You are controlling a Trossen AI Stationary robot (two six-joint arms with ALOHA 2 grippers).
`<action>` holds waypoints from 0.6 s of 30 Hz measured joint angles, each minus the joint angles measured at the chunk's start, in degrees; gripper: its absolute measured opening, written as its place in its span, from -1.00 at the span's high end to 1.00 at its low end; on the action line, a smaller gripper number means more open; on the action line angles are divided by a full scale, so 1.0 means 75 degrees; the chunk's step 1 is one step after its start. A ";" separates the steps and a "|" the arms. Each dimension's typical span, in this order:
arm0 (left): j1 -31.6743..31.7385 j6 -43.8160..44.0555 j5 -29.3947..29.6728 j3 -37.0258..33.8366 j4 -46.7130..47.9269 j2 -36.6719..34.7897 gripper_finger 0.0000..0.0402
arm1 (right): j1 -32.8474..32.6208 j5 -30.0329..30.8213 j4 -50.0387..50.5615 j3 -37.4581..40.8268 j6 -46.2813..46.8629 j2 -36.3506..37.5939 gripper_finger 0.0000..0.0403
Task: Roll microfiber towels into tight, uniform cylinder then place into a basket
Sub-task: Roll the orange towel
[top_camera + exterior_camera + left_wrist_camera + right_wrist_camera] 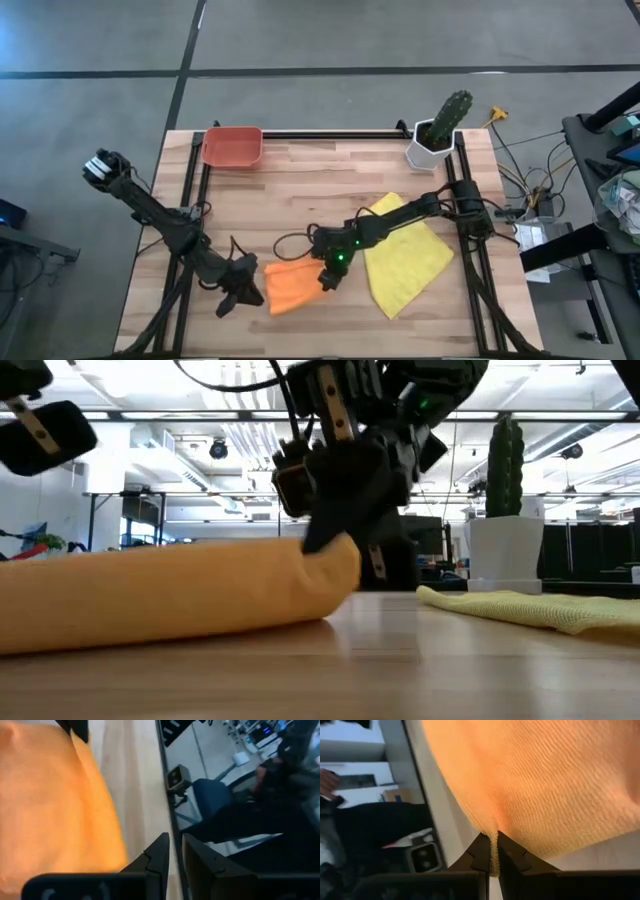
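The orange towel lies on the table near the front edge as a loosely folded, flat piece. My right gripper is at its right end and is shut on it. My left gripper is at the towel's left end, with its fingers shut and empty. In the low view it stands above the towel. The yellow towel lies flat to the right. The red-orange basket stands at the far left. My right gripper pinches a thin ridge of cloth at the orange towel's right end between its two fingers. One layer or several, I cannot tell. The fingers slant down from above and from the far right. The orange towel rests on the table.
A white hexagonal pot with a green cactus stands at the far right corner. Black rails run along the table's left, right and far edges. Bare wood lies between the towels and the basket. A seated person shows beyond the table edge.
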State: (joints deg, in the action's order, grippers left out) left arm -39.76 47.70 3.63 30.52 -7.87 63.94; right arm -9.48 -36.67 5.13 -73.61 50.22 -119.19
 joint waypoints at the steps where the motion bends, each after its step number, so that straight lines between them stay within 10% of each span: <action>1: 0.0002 -0.0164 0.0086 -0.0002 -0.0003 0.0038 0.81 | 0.0022 -0.0045 -0.0015 -0.0005 0.0062 0.0026 0.94; 18: 0.0273 -0.0430 0.0778 -0.0025 -0.1173 0.1734 0.81 | 0.0296 -0.0168 -0.1651 0.1105 0.1992 0.0038 0.94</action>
State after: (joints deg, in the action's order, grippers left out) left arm -37.72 44.48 9.47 30.33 -16.67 76.94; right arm -7.26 -37.93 -7.25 -65.33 65.17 -118.91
